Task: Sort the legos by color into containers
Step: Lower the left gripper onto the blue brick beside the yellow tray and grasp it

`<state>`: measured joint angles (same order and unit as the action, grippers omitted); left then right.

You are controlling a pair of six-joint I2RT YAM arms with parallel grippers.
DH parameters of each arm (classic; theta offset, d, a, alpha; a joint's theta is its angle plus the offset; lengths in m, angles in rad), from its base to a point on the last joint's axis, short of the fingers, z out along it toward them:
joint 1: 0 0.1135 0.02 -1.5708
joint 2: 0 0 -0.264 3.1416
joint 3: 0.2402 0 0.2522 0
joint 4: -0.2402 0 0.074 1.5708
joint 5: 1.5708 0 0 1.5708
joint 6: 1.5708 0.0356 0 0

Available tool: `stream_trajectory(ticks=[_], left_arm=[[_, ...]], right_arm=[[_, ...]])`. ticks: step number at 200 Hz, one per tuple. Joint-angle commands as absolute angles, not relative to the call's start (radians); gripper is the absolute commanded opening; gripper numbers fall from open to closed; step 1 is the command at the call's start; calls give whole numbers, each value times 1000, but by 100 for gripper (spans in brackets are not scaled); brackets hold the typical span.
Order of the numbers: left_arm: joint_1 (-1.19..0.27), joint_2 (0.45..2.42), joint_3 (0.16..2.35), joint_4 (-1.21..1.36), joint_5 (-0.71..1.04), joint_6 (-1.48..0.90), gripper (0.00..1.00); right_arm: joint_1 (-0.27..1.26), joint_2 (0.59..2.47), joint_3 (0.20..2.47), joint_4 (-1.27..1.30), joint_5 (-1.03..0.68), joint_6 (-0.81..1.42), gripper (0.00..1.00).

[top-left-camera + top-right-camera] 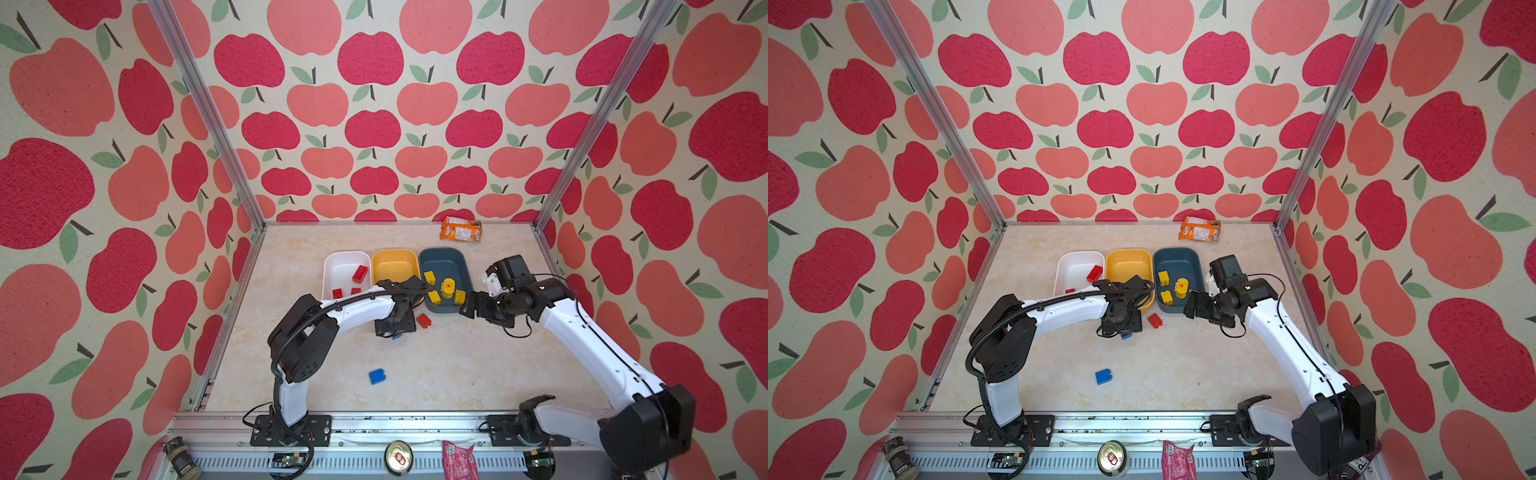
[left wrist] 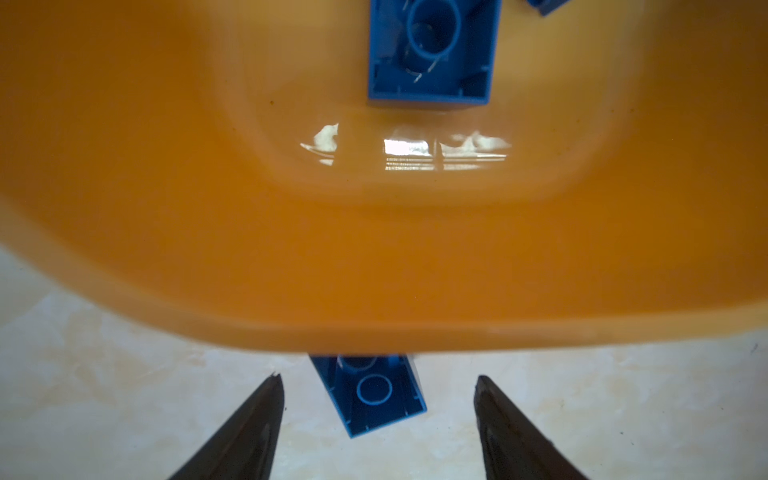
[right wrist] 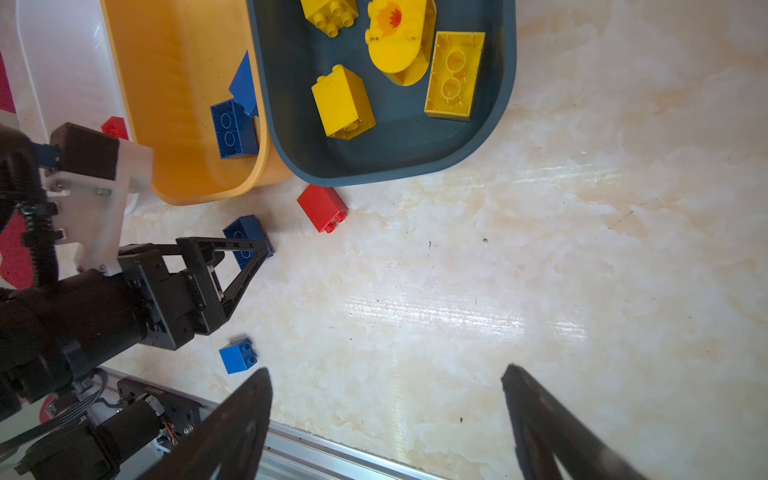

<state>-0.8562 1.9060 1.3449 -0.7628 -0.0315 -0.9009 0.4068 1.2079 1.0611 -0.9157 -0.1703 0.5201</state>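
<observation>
Color sorting in progress

white tub (image 1: pixel 337 266) holds reds (image 1: pixel 360 274); left gripper (image 2: pixel 378 379) sits open around a blue brick (image 2: pixel 374 409) on the table (image 1: pixel 457 365) just outside the yellow tub (image 1: pixel 395 261); yellows (image 1: pixel 448 289) lie in the blue-grey tub (image 1: pixel 445 257); right gripper (image 3: pixel 386 369) hangs open, empty.

Left tub (image 1: pixel 338 266) is sitting just left of middle tub (image 1: pixel 395 266), holding 3 bricks (image 1: pixel 360 274). Right tub (image 1: pixel 444 259) is sitting just right of it, holding 4 pieces (image 1: pixel 448 288). 2 inner bricks (image 3: pixel 230 129) are lying in middle tub. Near brick (image 2: pixel 374 395) is lying just in front of it, side brick (image 1: pixel 424 321) front-right, far brick (image 1: pixel 377 376) well in front, packet (image 1: pixel 461 228) behind-right.
</observation>
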Motion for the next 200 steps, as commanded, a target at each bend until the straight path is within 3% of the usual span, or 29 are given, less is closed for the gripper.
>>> stream_trajectory(ticks=[1, 58, 141, 200], left_arm=[[-859, 1944, 1335, -758, -64, -918, 71], [-858, 1970, 1354, -767, -71, -913, 57], [-859, 1934, 1353, -805, -69, -894, 27], [-875, 1823, 1321, -847, -89, -878, 19]], right_arm=[[397, 1179, 1042, -956, -170, 500, 90], [395, 1159, 1039, -965, -161, 509, 90], [395, 1144, 1026, -951, -158, 533, 90], [396, 1141, 1011, -930, -164, 549, 90]])
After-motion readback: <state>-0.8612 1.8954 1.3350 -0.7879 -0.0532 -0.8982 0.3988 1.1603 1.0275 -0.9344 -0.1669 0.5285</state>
